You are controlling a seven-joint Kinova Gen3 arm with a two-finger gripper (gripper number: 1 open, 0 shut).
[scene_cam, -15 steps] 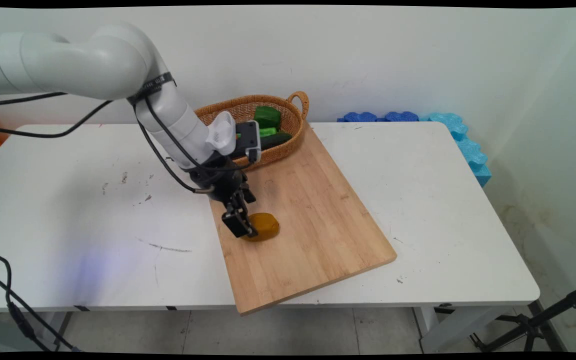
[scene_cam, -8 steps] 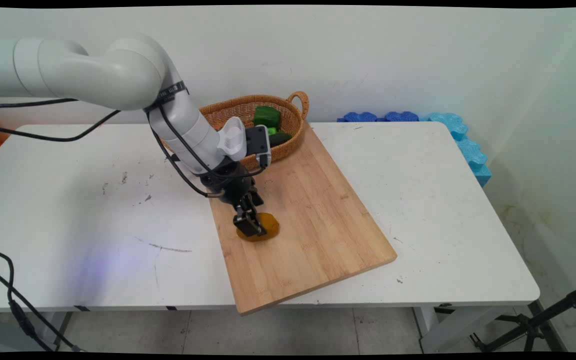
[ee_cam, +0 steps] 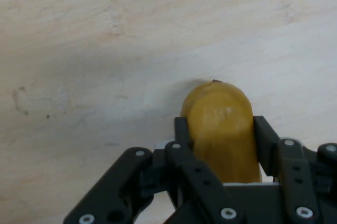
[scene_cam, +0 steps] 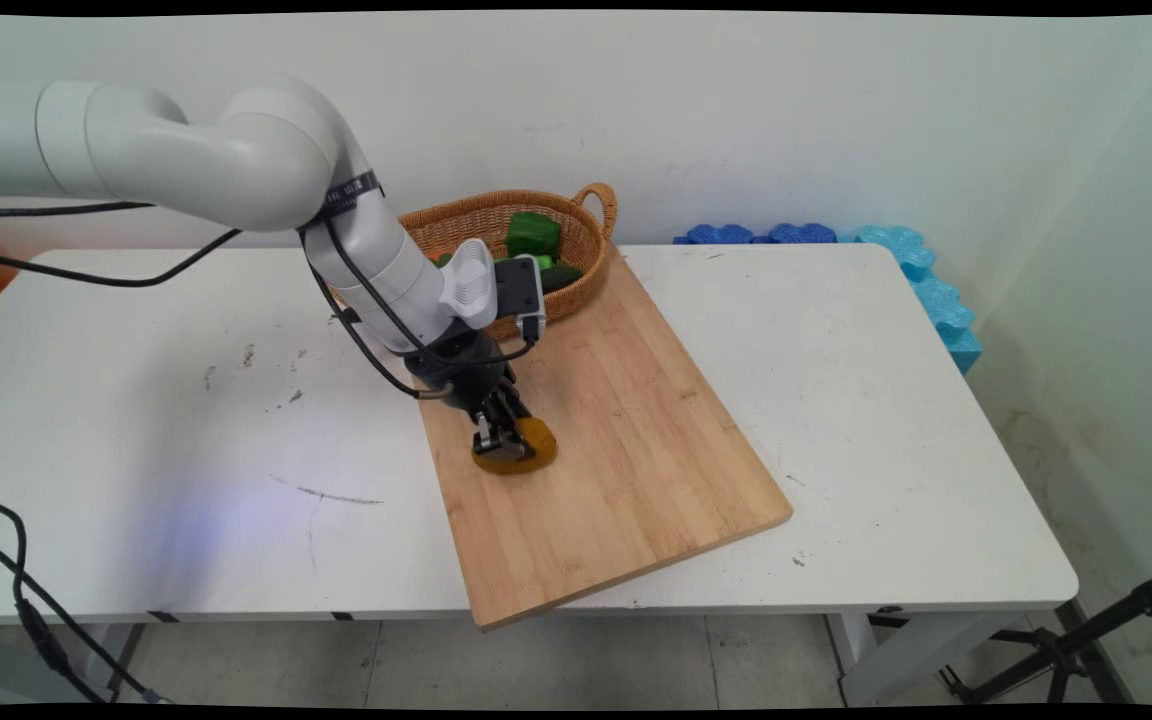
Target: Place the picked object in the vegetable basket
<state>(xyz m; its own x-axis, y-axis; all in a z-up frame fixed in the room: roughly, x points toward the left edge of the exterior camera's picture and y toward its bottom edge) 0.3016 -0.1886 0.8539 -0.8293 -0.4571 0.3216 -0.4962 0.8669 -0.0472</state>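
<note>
The end effector (scene_cam: 502, 440) is clamped on a yellow-brown potato (ee_cam: 224, 129) near the wooden cutting board's (scene_cam: 626, 440) left edge; a wicker basket (scene_cam: 496, 215) of green vegetables (scene_cam: 534, 234) sits at the board's far end.

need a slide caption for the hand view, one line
End effector closed around a yellow-brown potato-like object lying on the wooden cutting board.

Claw (ee_cam: 221, 134) apparently clamps yellow fruit (ee_cam: 222, 129) over board (ee_cam: 105, 50).
</note>
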